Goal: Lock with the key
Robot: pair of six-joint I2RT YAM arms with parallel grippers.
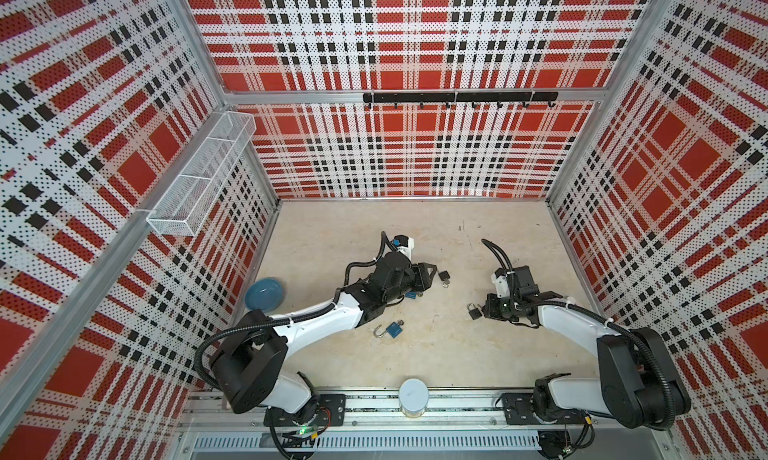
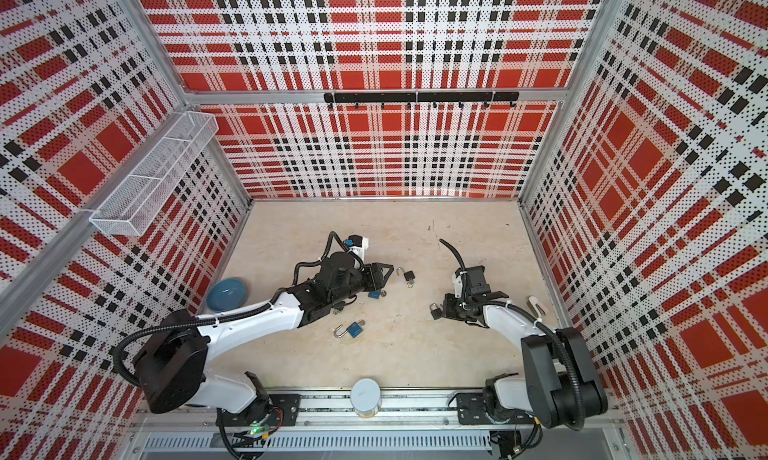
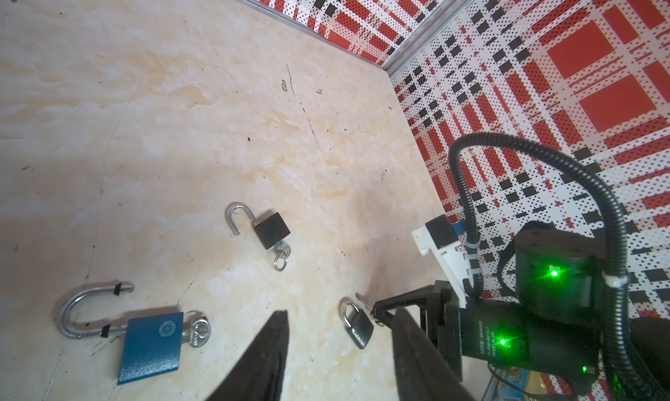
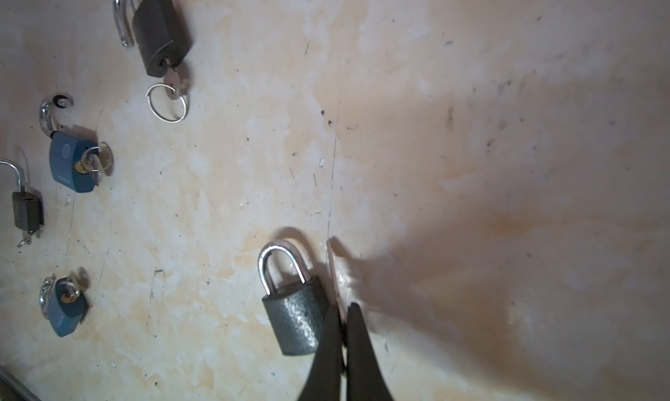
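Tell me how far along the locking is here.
Done: the grey padlock has its shackle shut. In hand: the right gripper is shut on a key beside it. Still to do: the black padlock and blue padlock lie open, keys in; the left gripper is open, empty.

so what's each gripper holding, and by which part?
Right gripper pinches a key by one end, the rest sticking out past the fingertips. Left gripper holds nothing.

Plaid red/blk/wht walls [image 1: 415, 42], beige tabletop [image 1: 415, 354], blue bowl [image 1: 264, 293], blue padlock [image 3: 150, 344], blk padlock [image 3: 272, 230].
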